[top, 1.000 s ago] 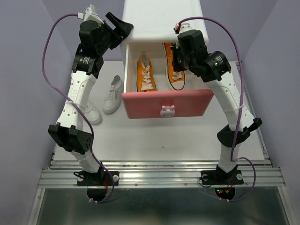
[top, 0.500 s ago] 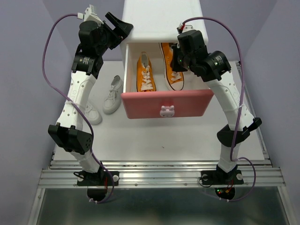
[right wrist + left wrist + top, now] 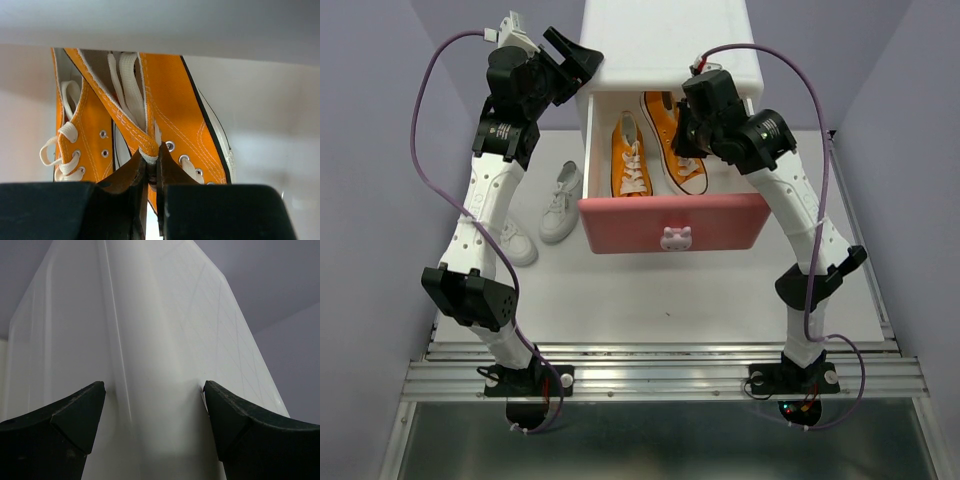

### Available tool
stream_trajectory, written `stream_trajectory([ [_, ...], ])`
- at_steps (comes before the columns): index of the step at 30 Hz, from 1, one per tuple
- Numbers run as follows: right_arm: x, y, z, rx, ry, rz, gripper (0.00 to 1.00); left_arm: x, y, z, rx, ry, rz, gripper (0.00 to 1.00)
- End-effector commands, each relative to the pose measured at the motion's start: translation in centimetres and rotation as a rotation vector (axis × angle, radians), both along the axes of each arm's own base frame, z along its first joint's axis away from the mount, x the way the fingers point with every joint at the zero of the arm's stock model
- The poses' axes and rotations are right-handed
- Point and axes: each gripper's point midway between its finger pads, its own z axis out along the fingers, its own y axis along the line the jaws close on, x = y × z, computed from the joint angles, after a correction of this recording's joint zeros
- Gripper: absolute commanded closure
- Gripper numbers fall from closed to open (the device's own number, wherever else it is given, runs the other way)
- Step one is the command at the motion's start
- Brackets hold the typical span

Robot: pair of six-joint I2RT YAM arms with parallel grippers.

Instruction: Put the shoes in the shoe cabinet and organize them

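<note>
The white shoe cabinet (image 3: 665,40) stands at the back with its darker pink upper drawer (image 3: 670,222) pulled out. One orange sneaker (image 3: 631,155) lies in the drawer's left part. My right gripper (image 3: 692,128) is shut on the tongue edge of the second orange sneaker (image 3: 678,150), inside the drawer beside the first; the grip shows in the right wrist view (image 3: 152,155). Two white sneakers (image 3: 560,202) (image 3: 516,243) lie on the table left of the cabinet. My left gripper (image 3: 572,55) is open, its fingers (image 3: 75,412) astride the cabinet's upper left corner (image 3: 150,365).
The pink drawer front with its bunny knob (image 3: 677,237) juts toward me over the table (image 3: 670,300). Purple walls close in on both sides. The lower drawer is hidden under the open one.
My right gripper has carried the second orange sneaker leftward in the drawer, closer to the first one. The left arm has not moved.
</note>
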Motion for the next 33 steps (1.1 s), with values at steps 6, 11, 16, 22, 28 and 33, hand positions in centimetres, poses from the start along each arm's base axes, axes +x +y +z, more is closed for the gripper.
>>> stream_trajectory([
  [6,-0.9,0.4,-3.0,-0.02,0.107,-0.062,0.99,-0.6,3.6,-19.2,0.269,0.539,0.048,0.11],
  [11,0.1,-0.5,-3.8,-0.03,0.107,-0.175,1.0,-0.7,3.6,-19.1,0.269,0.538,0.052,0.11],
  [16,0.0,-0.4,-4.3,-0.019,0.13,-0.197,0.99,-0.7,3.6,-19.1,0.27,0.538,0.053,0.11],
  [22,0.8,0.6,-1.5,0.064,0.04,-0.162,0.53,-0.6,3.6,-18.8,0.263,0.532,0.055,0.11],
  [28,1.4,1.1,4.4,0.189,-0.139,-0.115,0.32,-0.5,3.7,-18.2,0.26,0.521,0.06,0.11],
  [33,-0.4,3.7,10.8,0.322,-0.323,0.125,0.12,-0.2,3.6,-18.0,0.256,0.517,0.06,0.11],
])
